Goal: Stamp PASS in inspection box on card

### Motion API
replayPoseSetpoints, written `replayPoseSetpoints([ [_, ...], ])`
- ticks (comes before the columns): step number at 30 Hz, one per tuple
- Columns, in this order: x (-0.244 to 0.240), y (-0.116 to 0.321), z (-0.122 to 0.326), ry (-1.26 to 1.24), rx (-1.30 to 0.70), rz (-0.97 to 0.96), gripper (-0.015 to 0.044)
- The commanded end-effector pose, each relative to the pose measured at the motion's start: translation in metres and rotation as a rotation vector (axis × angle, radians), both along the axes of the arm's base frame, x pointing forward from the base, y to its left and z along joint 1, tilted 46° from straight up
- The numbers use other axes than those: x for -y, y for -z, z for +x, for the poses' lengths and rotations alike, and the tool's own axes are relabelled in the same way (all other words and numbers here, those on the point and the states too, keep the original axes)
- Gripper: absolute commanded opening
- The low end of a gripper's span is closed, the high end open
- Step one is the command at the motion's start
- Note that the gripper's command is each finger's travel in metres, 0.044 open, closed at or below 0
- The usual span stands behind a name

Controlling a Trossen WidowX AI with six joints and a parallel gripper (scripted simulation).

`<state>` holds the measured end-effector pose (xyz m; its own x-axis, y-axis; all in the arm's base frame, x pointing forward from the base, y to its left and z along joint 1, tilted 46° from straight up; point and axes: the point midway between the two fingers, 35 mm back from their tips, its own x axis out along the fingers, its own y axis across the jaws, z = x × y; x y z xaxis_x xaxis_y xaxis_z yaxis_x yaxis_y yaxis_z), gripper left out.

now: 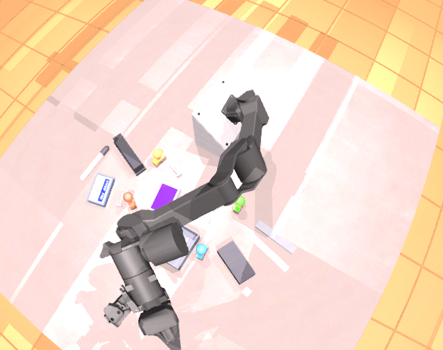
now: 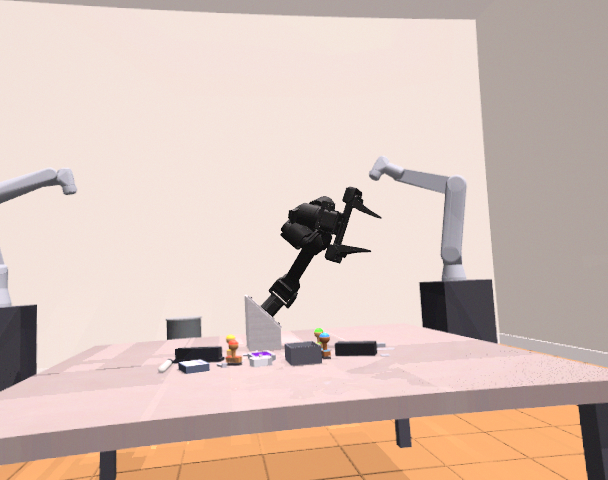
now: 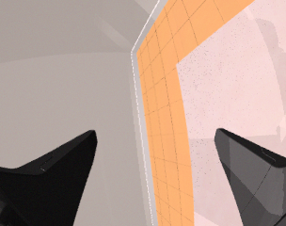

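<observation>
My gripper is open and empty, high above the table. Four round-knobbed stamps stand on the bench: yellow, orange, green and blue. Their print faces are hidden, so I cannot tell which is PASS. A purple ink pad lies face up, partly under the arm in the top view. A blue-and-white box with pad lettering lies left of the orange stamp. The card and its inspection box cannot be made out.
A grey tray sits beside the blue stamp. A dark block, a long black holder, a white marker and a pale bar lie around. The arm stands on a tall grey wedge.
</observation>
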<state>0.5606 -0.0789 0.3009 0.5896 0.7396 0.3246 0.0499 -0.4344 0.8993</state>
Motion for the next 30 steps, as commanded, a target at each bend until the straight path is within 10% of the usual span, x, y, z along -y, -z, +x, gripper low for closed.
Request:
replayPoseSetpoints([
  [1,0.000,0.000,0.000,0.004,-0.001,-0.002,0.0374],
  [7,-0.010,0.000,0.007,0.115,-0.031,-0.092,0.0229],
  [30,-0.068,0.081,-0.072,0.169,-0.193,-0.639,0.0229],
])
